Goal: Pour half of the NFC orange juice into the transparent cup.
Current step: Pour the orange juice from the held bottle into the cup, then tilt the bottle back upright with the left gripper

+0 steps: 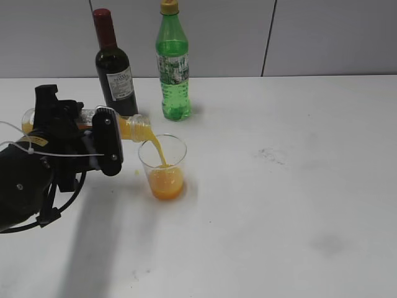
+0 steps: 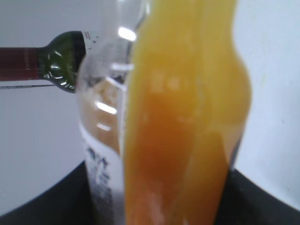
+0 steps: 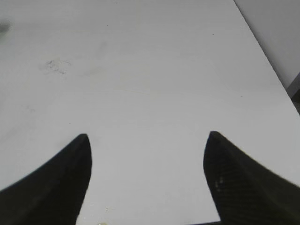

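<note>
My left gripper (image 1: 102,141) is shut on the NFC orange juice bottle (image 1: 133,128), held on its side with the open neck over the transparent cup (image 1: 163,165). A stream of orange juice runs from the neck into the cup, which holds juice in its lower part. In the left wrist view the bottle (image 2: 187,117) fills the frame, orange and blurred, between the dark fingers (image 2: 159,197). My right gripper (image 3: 147,140) is open and empty over bare table; it does not show in the exterior view.
A dark wine bottle with a red top (image 1: 114,65) and a green plastic bottle with a yellow cap (image 1: 173,62) stand behind the cup near the back wall. The wine bottle also shows in the left wrist view (image 2: 42,61). The white table (image 1: 291,186) stretches right.
</note>
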### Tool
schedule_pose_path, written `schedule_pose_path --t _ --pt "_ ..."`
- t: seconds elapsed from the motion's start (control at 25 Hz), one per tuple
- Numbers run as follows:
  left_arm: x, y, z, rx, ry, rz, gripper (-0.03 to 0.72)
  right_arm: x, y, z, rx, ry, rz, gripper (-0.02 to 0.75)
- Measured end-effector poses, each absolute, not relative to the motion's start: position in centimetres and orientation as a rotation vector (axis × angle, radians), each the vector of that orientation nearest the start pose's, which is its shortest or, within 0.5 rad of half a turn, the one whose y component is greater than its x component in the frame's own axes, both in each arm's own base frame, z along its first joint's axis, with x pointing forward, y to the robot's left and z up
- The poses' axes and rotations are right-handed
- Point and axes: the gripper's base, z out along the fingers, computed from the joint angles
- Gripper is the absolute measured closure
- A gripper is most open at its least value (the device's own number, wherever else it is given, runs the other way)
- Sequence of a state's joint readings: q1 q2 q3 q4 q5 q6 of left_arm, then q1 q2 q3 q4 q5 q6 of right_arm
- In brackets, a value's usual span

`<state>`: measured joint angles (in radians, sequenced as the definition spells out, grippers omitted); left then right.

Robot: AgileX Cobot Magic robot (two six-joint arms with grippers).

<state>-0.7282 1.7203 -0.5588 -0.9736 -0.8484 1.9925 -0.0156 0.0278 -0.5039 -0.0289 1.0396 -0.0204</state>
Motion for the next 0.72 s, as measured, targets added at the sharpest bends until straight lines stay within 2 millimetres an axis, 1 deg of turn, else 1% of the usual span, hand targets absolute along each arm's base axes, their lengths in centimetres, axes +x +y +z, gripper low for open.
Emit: schedule_pose_path --t 0.72 --pt "24.83 -14.45 15.39 1.454 1.496 1.012 0.21 -0.02 -0.23 28.02 -0.004 2.047 -0.057 0.167"
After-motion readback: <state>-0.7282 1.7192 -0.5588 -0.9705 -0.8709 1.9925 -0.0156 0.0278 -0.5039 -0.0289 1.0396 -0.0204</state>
